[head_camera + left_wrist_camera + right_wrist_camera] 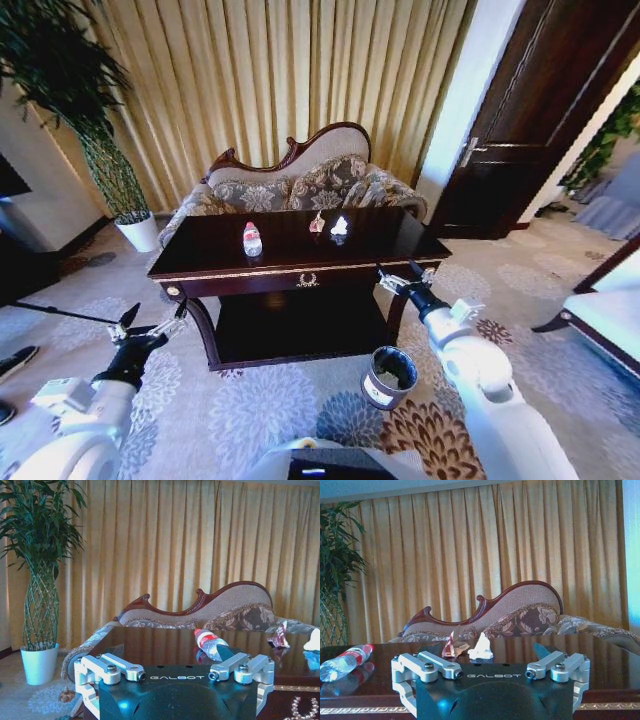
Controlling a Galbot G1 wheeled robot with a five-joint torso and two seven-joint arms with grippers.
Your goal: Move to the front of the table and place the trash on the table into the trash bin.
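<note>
The dark brown table with gold trim stands ahead of me. On it lie a clear bottle with a red cap, a reddish wrapper and a white crumpled paper. The trash bin stands on the carpet by the table's front right leg. My left gripper hangs open, low and left of the table. My right gripper is open at the table's front right corner, above the bin. The left wrist view shows my left gripper, the bottle and the wrapper. The right wrist view shows my right gripper, the bottle, the wrapper and the paper.
A patterned sofa stands right behind the table before gold curtains. A tall plant in a white pot is at the back left. A dark door is at the right, and a white bench at the right edge. Open carpet lies in front.
</note>
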